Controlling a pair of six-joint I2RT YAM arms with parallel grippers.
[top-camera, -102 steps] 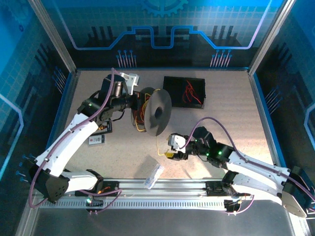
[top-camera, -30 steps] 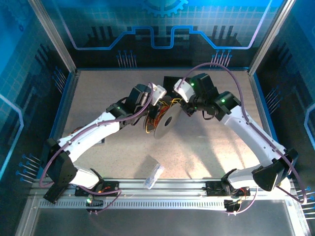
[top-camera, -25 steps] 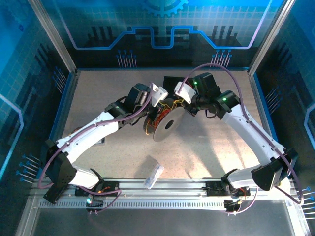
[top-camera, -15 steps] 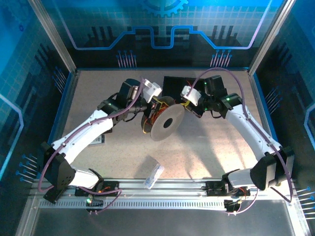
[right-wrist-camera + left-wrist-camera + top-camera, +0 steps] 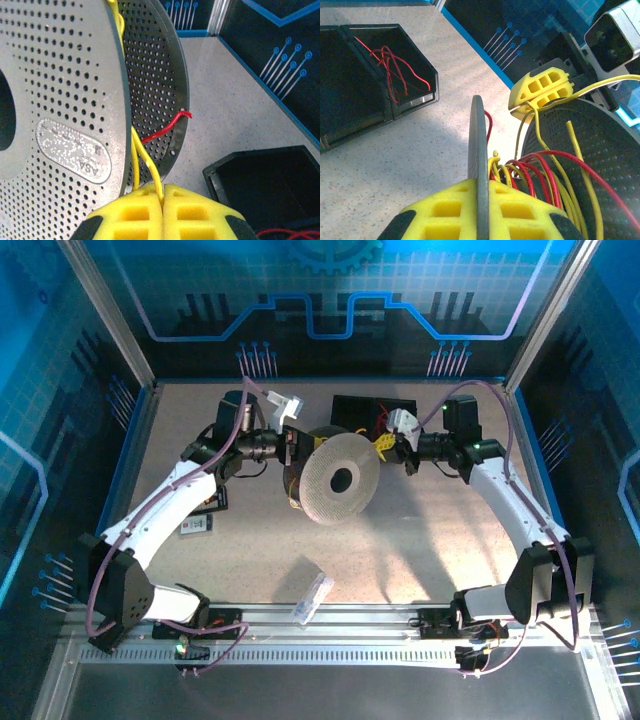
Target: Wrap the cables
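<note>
The grey perforated spool (image 5: 338, 480) is held off the table in the middle, one flange facing the top camera. My left gripper (image 5: 293, 443) is shut on the rim of its other flange (image 5: 479, 145), which runs between the yellow pads (image 5: 445, 212). Red and yellow cables (image 5: 540, 170) are wound on the core between the flanges. My right gripper (image 5: 392, 443) sits just right of the spool, shut on a yellow cable (image 5: 145, 157) that runs from its pads (image 5: 130, 217) up between the flanges. A loose red cable end (image 5: 167, 127) sticks out past the rim.
A black bin (image 5: 350, 407) stands behind the spool at the back; it holds red cables (image 5: 395, 70). A clear plastic piece (image 5: 313, 597) lies near the front rail, and a small label (image 5: 196, 525) lies under the left arm. Blue walls close in the table.
The spool has turned from near edge-on to face the top camera. My left gripper swung back and left with it; my right gripper pulled away to the right, holding the yellow cable.
</note>
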